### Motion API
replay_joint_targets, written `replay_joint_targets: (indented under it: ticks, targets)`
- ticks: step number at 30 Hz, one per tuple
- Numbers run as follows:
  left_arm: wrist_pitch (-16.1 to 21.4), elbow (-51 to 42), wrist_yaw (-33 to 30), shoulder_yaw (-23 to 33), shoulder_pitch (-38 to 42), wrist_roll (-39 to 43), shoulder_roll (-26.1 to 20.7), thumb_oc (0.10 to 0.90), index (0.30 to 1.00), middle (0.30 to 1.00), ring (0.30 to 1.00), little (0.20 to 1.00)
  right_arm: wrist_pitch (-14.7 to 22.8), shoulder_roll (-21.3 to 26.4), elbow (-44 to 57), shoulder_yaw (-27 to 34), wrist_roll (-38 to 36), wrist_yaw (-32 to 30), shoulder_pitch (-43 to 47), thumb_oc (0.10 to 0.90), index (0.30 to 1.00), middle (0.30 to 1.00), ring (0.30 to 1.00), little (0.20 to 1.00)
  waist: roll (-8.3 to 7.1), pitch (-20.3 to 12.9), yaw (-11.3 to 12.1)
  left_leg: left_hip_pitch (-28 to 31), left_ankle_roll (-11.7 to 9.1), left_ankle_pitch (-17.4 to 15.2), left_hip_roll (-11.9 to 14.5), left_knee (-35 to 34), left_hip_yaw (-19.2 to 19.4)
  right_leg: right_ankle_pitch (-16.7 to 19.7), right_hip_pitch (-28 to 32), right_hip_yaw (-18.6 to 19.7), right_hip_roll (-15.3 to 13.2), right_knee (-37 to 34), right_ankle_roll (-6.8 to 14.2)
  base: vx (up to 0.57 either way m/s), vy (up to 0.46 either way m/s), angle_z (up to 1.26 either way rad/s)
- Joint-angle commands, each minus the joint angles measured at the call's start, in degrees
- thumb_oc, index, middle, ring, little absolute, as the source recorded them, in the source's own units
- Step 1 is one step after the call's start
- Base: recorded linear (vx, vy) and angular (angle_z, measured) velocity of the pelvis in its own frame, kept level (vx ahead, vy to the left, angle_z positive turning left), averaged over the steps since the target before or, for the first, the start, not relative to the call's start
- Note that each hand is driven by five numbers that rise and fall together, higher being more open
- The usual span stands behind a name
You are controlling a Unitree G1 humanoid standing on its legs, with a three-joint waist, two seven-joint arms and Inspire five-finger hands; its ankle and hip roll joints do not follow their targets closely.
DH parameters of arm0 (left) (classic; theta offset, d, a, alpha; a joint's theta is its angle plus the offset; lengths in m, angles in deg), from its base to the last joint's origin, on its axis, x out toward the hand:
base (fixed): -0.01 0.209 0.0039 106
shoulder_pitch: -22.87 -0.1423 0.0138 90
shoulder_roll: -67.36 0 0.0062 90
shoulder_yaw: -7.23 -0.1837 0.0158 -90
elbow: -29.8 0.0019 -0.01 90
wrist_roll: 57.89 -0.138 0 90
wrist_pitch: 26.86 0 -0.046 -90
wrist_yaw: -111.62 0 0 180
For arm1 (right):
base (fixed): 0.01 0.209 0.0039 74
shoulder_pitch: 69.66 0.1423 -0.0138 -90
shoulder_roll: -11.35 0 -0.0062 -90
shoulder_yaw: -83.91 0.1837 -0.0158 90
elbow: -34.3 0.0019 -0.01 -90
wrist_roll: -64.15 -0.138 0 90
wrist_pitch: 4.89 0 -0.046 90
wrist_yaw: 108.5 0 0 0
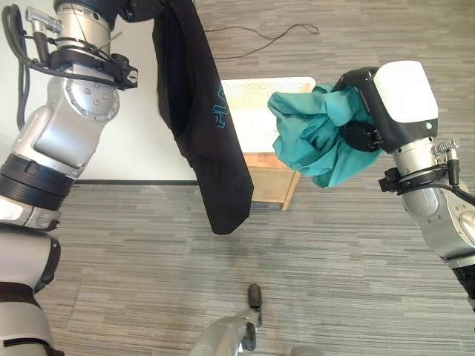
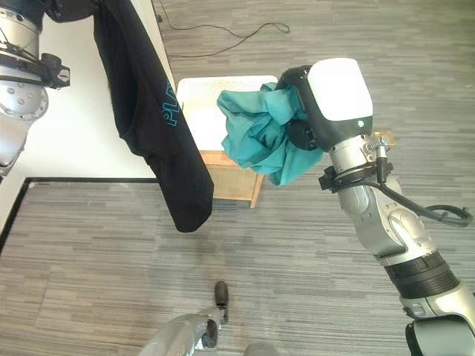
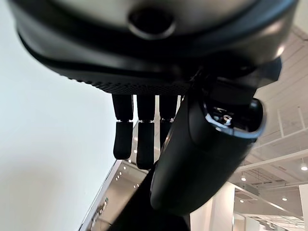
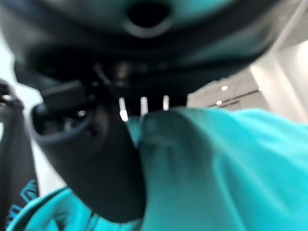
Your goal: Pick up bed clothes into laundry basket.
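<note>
Over the white laundry basket (image 1: 256, 111) we carry limp, light clothes: right hand (image 2: 312, 119) fingers curled into the bunched teal garment (image 2: 256, 137), left hand (image 3: 192, 159) thumb pinching the dangling black garment (image 1: 200, 126), best held by gathered folds.

The hanging garment (image 1: 200, 111) is black (with teal lettering). The bunched cloth (image 2: 256, 137) is teal. The carpet (image 1: 334, 259) is grey, streaked.
</note>
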Motion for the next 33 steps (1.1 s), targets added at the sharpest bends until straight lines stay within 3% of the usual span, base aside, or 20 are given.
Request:
replay_joint_targets:
  ticks: [1, 2, 6, 12, 25, 33]
  targets:
    - [6.1, -1.4, -2.1, 3.0, 10.1, 6.7, -6.1, 0.4, 0.3, 0.3, 0.3, 0.3, -0.1, 1.6, -1.2, 0.8, 1.8, -2.9, 9.1, 0.4, 0.3, 0.3, 0.3, 0.3, -1.88, -9.3, 0.8, 5.3, -7.6, -3.0, 9.3, -5.4, -1.2, 10.5, -0.9, 0.3, -0.6, -28.0, 3.2, 0.16, -0.231, 0.45]
    - [6.8, -1.9, -1.7, 2.1, 11.1, 7.6, -7.0, 0.4, 0.3, 0.3, 0.3, 0.3, -0.6, 2.4, -1.7, 1.3, 2.2, -3.2, 8.4, 0.4, 0.3, 0.3, 0.3, 0.3, -2.32, -9.4, 0.6, 5.4, -7.7, -3.4, 8.9, -5.4, -2.3, 11.6, -1.5, 2.2, 0.1, -31.4, 3.3, 0.17, -0.229, 0.56]
    - [7.9, -2.0, -0.6, 0.9, 13.4, 10.7, -9.5, 0.4, 0.3, 0.3, 0.3, 0.3, -1.0, 2.9, -2.1, 3.2, 2.4, -2.4, 6.4, 0.4, 0.3, 0.3, 0.3, 0.3, -3.42, -9.9, 1.4, 5.3, -8.1, -3.8, 9.6, -5.4, -2.2, 15.3, 0.3, 0.9, -2.1, -37.0, 4.7, 0.05, -0.154, 0.6]
    - [10.4, -0.4, -0.3, -4.2, 18.1, 15.7, -14.2, 0.4, 0.3, 0.3, 0.3, 0.3, 0.6, 5.3, -1.4, 3.6, -1.2, -1.9, 5.1, 0.4, 0.3, 0.3, 0.3, 0.3, -4.22, -13.0, 3.3, 5.3, -9.4, -4.6, 10.7, -5.4, -2.2, 18.3, 5.4, -0.1, -2.7, -45.1, 5.2, 0.06, -0.142, 0.31]
    - [14.0, 8.5, 2.1, -18.3, 37.4, 28.2, -17.3, 0.4, 0.3, 0.3, 0.3, 0.3, 2.6, 7.9, -3.2, 4.5, -3.4, -0.6, 0.3, 0.4, 0.3, 0.3, 0.3, 0.3, -2.99, -17.7, 5.6, 4.7, -11.1, -4.0, 11.9, -5.4, -3.5, 15.5, 8.5, -3.5, -2.1, -46.0, 5.2, 0.02, -0.069, 0.13]
    - [14.7, 7.9, 1.8, -18.8, 38.0, 29.9, -18.0, 0.4, 0.3, 0.3, 0.3, 0.3, 3.3, 7.3, -2.8, 5.9, -2.8, -0.2, -2.4, 0.4, 0.3, 0.3, 0.3, 0.3, -3.4, -19.1, 6.1, 5.0, -11.4, -4.1, 12.2, -5.4, -4.2, 14.6, 9.3, -4.3, -1.7, -46.0, 4.8, -0.01, -0.03, 0.01]
